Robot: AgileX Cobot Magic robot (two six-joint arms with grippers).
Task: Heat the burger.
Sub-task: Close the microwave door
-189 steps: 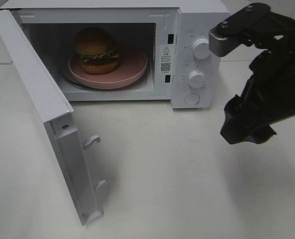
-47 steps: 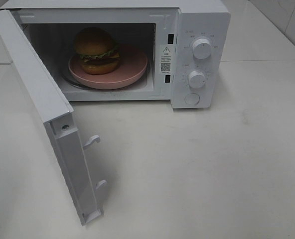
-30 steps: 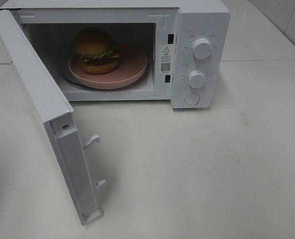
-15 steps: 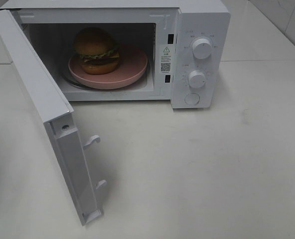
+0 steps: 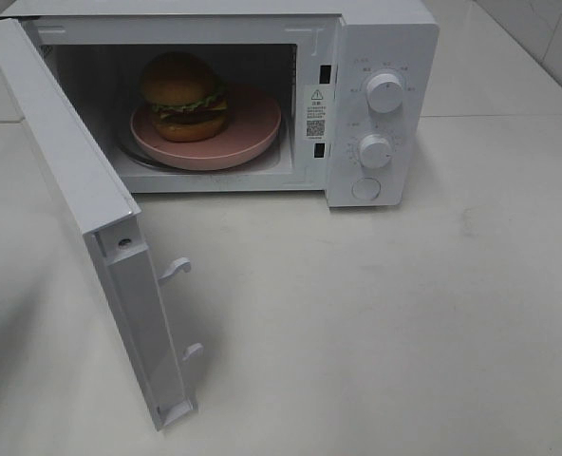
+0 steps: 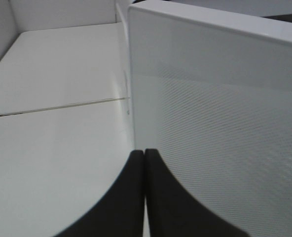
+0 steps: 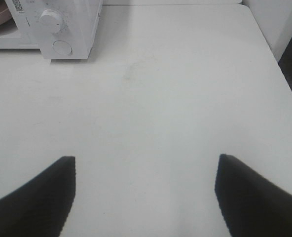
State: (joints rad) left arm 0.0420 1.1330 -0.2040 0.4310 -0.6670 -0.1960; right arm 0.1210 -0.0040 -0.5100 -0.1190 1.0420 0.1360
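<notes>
The right arm has left the high view, and its right gripper hangs released over the white table. The left gripper, clenched on nothing, sits close behind the open microwave door — probably ready to push it shut. Farther in, the burger rests on the pink plate inside the microwave — loaded, unheated. Beyond is a tiled wall.

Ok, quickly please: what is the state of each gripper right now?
Left gripper: closed, holding nothing, close to the microwave door.
Right gripper: open, empty, above the table.
</notes>
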